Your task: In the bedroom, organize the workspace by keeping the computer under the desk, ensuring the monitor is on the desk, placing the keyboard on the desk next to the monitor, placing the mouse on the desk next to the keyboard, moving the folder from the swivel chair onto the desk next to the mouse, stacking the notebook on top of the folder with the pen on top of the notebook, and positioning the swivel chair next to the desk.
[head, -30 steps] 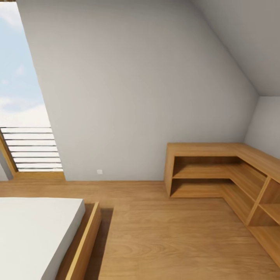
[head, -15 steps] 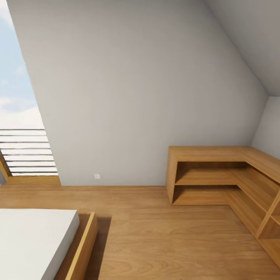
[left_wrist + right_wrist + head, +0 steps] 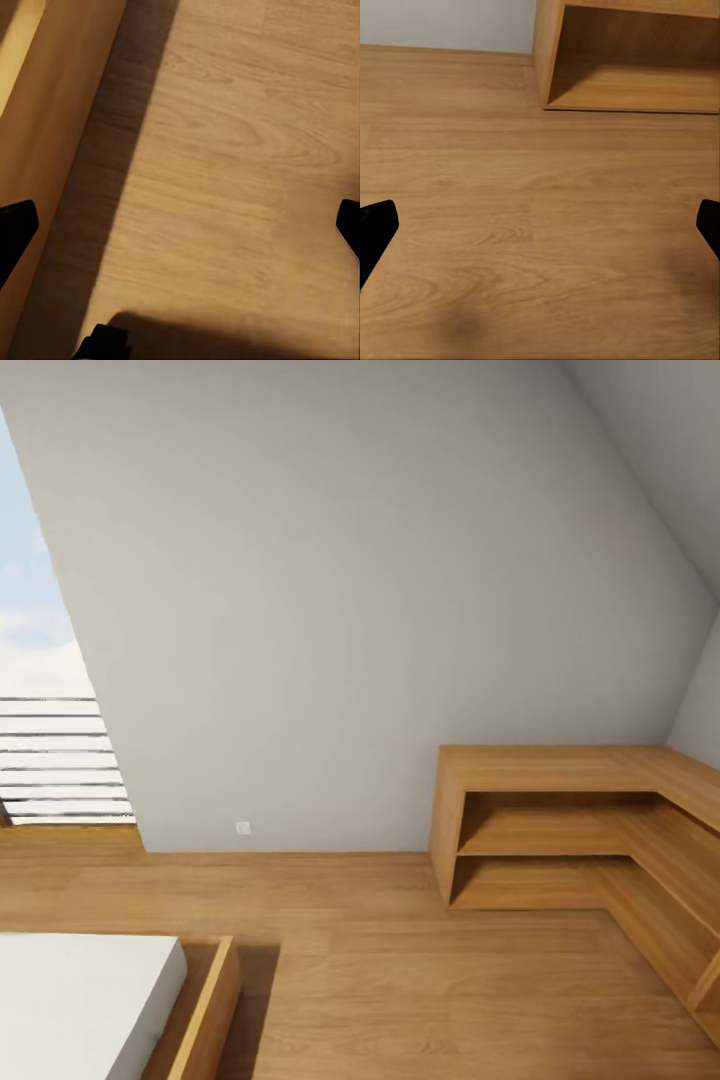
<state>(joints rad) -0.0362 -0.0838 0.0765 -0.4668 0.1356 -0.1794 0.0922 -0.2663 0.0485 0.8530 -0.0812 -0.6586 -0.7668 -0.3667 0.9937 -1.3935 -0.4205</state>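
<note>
Shifted by the camera's own motion, the corner shelf unit (image 3: 590,840) now sits lower at right and the bed (image 3: 90,1000) has slid toward the lower-left corner — nothing in the bedroom itself moved. Left pincer (image 3: 180,229) and right pincer (image 3: 540,229) hang wide and empty over plank floor (image 3: 400,970). None of the task's things is in sight; the thin folder would likely want an edge grip. Open floor lies between bed frame and shelves.
</note>
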